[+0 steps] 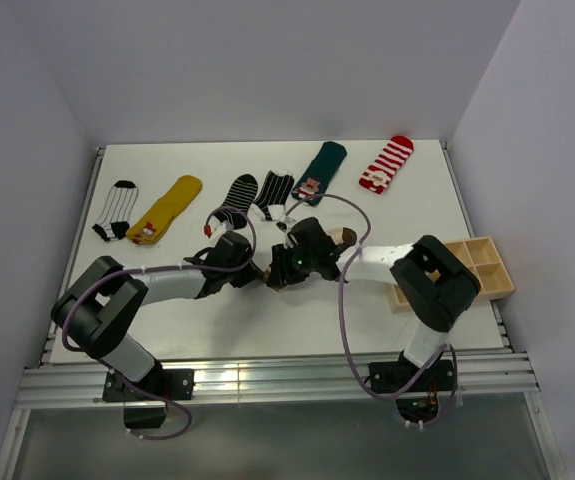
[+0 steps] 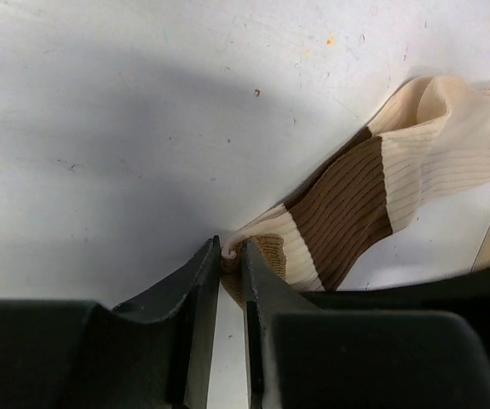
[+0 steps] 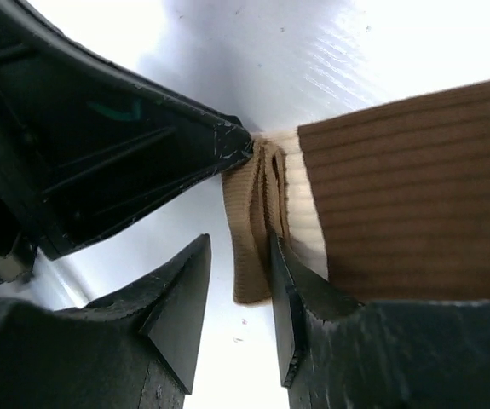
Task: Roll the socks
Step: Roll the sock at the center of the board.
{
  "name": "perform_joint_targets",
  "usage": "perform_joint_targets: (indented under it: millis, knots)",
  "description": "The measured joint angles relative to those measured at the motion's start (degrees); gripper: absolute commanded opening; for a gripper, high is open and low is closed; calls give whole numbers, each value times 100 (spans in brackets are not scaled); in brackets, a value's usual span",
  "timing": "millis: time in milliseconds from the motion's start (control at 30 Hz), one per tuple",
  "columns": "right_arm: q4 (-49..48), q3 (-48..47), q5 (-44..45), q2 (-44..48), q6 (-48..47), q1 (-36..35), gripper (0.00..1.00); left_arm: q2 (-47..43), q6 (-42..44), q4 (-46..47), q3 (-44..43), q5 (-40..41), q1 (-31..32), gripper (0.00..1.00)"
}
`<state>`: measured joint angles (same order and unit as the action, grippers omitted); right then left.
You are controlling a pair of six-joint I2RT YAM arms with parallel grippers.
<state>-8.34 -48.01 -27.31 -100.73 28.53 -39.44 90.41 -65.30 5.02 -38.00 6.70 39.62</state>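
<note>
A cream sock with brown bands [image 2: 372, 183] lies flat on the white table, and its tan cuff end [image 3: 249, 221] is folded over. My left gripper [image 2: 230, 250] is shut on that folded cuff edge. The right gripper [image 3: 239, 256] faces it from the other side with its jaws open; the tan cuff hangs between them and rests against the right-hand finger [image 3: 283, 281]. From above, both grippers [image 1: 272, 268] meet mid-table and the sock's toe [image 1: 345, 237] shows behind the right wrist. The other socks lie in a row at the back.
The back row holds a black-and-white striped sock [image 1: 115, 210], a yellow sock [image 1: 167, 208], two dark striped socks [image 1: 235, 200] [image 1: 273, 192], a teal sock [image 1: 320, 168] and a red-and-white sock [image 1: 387, 163]. A wooden compartment tray [image 1: 479, 262] sits at the right edge.
</note>
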Motion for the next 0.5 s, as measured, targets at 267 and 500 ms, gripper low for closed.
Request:
perform_joint_targets:
  millis: [267,500]
  knots:
    - [522,48,2494,734,-785,-1088,41,111,116,-192,-203,50,59,21]
    - [595,48,3668,739,-1202,-1683,39,155,208,-356,-326,63,72,20]
